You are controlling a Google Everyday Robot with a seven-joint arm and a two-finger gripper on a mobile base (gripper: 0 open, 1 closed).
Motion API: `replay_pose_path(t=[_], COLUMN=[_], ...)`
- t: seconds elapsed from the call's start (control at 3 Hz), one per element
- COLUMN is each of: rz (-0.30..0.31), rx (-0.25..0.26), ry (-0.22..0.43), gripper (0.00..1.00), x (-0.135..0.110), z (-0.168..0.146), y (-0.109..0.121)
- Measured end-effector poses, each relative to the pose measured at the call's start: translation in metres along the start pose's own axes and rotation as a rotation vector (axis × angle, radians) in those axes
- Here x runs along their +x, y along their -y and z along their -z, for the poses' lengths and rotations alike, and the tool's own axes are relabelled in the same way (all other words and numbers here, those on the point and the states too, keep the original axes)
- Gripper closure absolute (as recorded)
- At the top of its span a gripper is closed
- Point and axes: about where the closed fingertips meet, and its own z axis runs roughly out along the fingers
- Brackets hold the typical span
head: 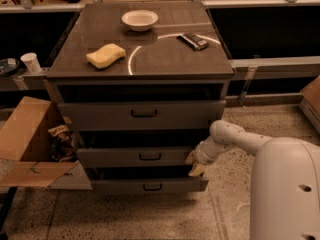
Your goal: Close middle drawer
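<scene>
We see a grey table [165,59] with three drawers in its front. The middle drawer [120,157] is the second one from above, between the taller top drawer [100,116] and the lowest drawer [120,186]. It has a low front panel with a small dark handle [150,156] in the centre. A dark gap shows above its front, and the drawer looks a little pulled out, not flush.

The claw [195,164] is at the right end of the middle drawer's front, touching it or very close to it. The claw is about half open. The white arm [235,136] reaches to it from the right, and the robot's large white body [285,189] fills the lower right corner.

On the table are a white bowl [140,20] at the back, a yellow sponge [105,55] on the left and a dark flat object [193,41] on the right. These three lie well apart.

On the floor at the left of the table stands an open cardboard box [25,144]. A paper cup [31,62] stands on a low shelf further left.
</scene>
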Motion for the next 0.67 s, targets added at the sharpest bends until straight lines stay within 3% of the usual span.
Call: replay_pose_path(t=[0.33, 0.67], rz=[0.0, 0.003], rx=[0.0, 0.036], ry=[0.0, 0.005], gripper=[0.37, 0.14], x=[0.0, 0.004], z=[0.0, 0.005], y=[-0.001, 0.013])
